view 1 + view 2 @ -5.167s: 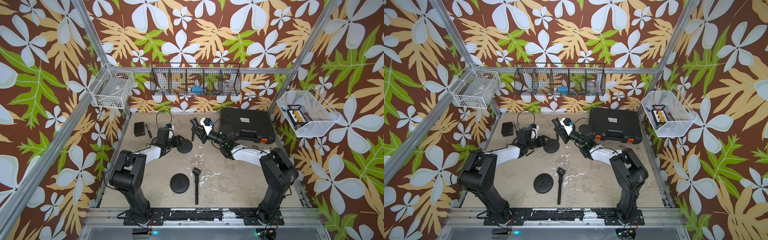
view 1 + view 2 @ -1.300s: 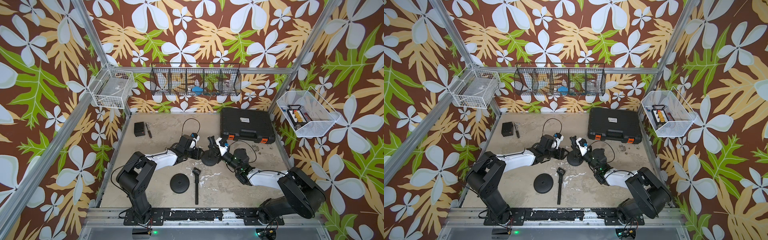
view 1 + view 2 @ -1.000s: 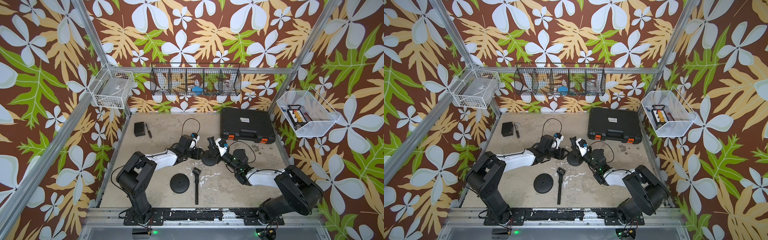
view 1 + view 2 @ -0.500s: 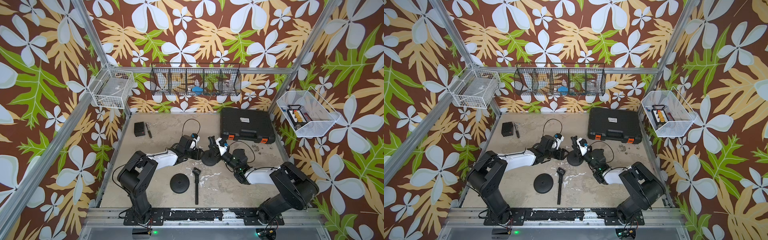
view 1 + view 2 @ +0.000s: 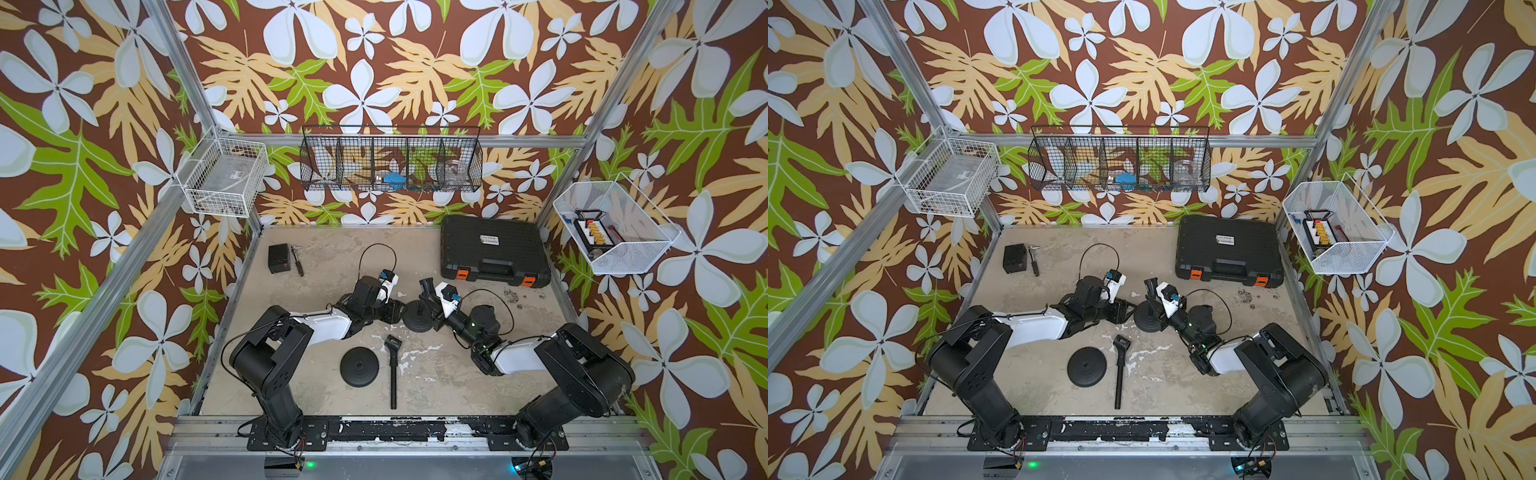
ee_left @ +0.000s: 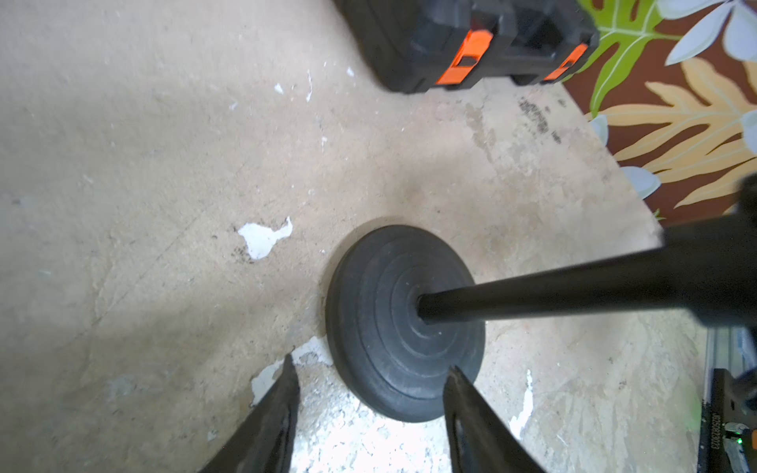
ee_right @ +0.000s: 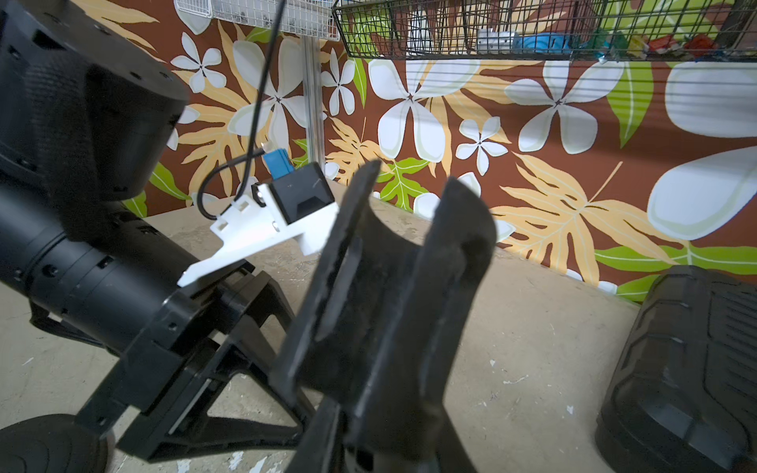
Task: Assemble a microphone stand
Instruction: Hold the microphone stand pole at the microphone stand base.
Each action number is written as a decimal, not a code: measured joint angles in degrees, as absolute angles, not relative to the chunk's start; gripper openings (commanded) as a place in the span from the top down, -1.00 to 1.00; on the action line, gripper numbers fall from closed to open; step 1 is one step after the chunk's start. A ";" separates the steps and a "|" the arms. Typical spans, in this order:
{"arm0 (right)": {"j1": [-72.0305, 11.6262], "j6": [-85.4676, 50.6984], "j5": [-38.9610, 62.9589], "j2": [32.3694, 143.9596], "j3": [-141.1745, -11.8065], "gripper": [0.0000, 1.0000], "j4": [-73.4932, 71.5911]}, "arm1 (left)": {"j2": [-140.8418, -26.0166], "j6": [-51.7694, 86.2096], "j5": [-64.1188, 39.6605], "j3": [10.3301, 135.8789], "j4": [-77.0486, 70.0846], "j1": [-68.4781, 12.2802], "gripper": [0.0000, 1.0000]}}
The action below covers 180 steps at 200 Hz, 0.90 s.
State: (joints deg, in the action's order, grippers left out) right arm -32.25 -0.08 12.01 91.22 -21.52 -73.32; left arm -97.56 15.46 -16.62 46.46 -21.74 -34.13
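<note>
A round black base (image 5: 417,322) (image 6: 403,327) lies flat mid-table with a black pole (image 6: 573,288) standing in its centre hole. The pole ends in a U-shaped microphone clip (image 7: 393,262) (image 5: 426,286). My right gripper (image 5: 434,308) (image 7: 368,442) is shut on the pole just under the clip. My left gripper (image 5: 397,311) (image 6: 370,362) is open and low at the base's left side. Its fingers (image 6: 278,409) straddle the rim, one finger apart from it. A second base (image 5: 359,368) and a second pole (image 5: 392,376) lie loose towards the front.
A closed black case (image 5: 494,251) sits at the back right. A small black box (image 5: 278,257) and a tool (image 5: 298,266) lie at the back left. Wire baskets (image 5: 390,164) hang on the walls. The two arms meet closely at the base.
Five seconds ago both grippers were farther back, base and pole held apart. Now the pole stands in the base at mid-table. Over the last second the right arm's elbow and the left gripper shifted.
</note>
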 measured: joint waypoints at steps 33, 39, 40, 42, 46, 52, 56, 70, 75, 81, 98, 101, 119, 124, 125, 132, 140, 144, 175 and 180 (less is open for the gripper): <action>-32.25 -0.03 12.01 92.36 -21.98 0.89 -74.26 | -95.20 12.93 -17.50 43.70 -27.92 -34.13 -0.17; -32.25 -0.05 11.99 92.40 -22.02 0.89 -74.28 | -95.00 12.38 -17.89 43.35 -28.93 -34.13 -0.17; -32.25 -0.05 11.99 92.40 -22.02 0.89 -74.28 | -94.98 12.32 -17.93 43.31 -29.04 -34.13 -0.17; -32.25 -0.08 11.97 92.40 -22.02 0.89 -74.28 | -94.91 12.08 -18.11 43.18 -29.36 -34.13 -0.17; -32.25 -0.14 11.97 92.38 -22.06 0.89 -74.24 | -94.80 11.70 -18.39 42.89 -30.00 -34.13 -0.17; -32.25 -0.23 11.94 92.38 -22.13 0.89 -74.13 | -94.65 11.42 -18.70 42.46 -30.87 -34.13 -0.17; -32.25 -0.32 11.92 92.36 -22.17 0.89 -74.06 | -94.56 11.00 -18.98 42.11 -31.64 -34.13 -0.16; -32.25 -0.84 11.64 92.16 -22.57 0.90 -73.19 | -94.52 10.33 -19.86 40.73 -34.26 -34.13 -0.15; -32.25 -1.06 11.53 92.14 -22.81 0.90 -72.71 | -94.52 10.20 -20.05 40.25 -35.07 -34.13 -0.14; -32.25 -1.19 11.46 92.12 -23.09 0.90 -72.23 | -94.52 10.11 -20.36 39.64 -36.07 -34.15 -0.14; -32.25 -1.48 11.27 91.96 -24.01 0.90 -70.57 | -94.52 9.28 -20.93 38.09 -39.18 -34.48 -0.14; -32.25 -1.50 11.25 91.94 -24.14 0.90 -70.26 | -94.52 9.06 -20.95 37.85 -39.70 -34.57 -0.14; -32.10 -1.93 10.96 91.50 -24.93 0.90 -68.20 | -94.52 8.23 -21.02 36.60 -42.52 -35.14 -0.14; -31.99 -2.20 10.98 91.35 -25.10 0.89 -67.66 | -94.56 7.99 -21.02 36.38 -43.24 -35.29 -0.14; -31.94 -2.26 11.00 91.31 -25.17 0.89 -67.53 | -94.59 7.94 -21.02 36.34 -43.38 -35.31 -0.14; -31.79 -2.70 11.09 91.13 -25.39 0.89 -66.78 | -94.74 7.60 -21.06 36.07 -44.69 -35.35 -0.14; -31.68 -2.92 11.22 90.85 -25.52 0.89 -66.04 | -94.98 7.46 -21.02 35.59 -46.46 -35.35 -0.14; -31.55 -2.96 11.64 90.72 -25.56 0.89 -65.73 | -95.15 7.42 -21.04 35.27 -47.35 -35.35 -0.14; -31.48 -3.03 12.25 89.93 -24.86 0.89 -65.41 | -95.59 7.20 -21.02 33.10 -51.81 -35.75 -0.13; -31.48 -3.03 12.38 89.78 -24.67 0.89 -65.49 | -95.64 7.14 -21.02 32.95 -52.31 -35.81 -0.13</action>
State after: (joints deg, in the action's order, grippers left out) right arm -31.48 -3.03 12.38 89.78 -24.67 -65.49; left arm -95.64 7.14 -21.02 32.95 -52.31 -35.81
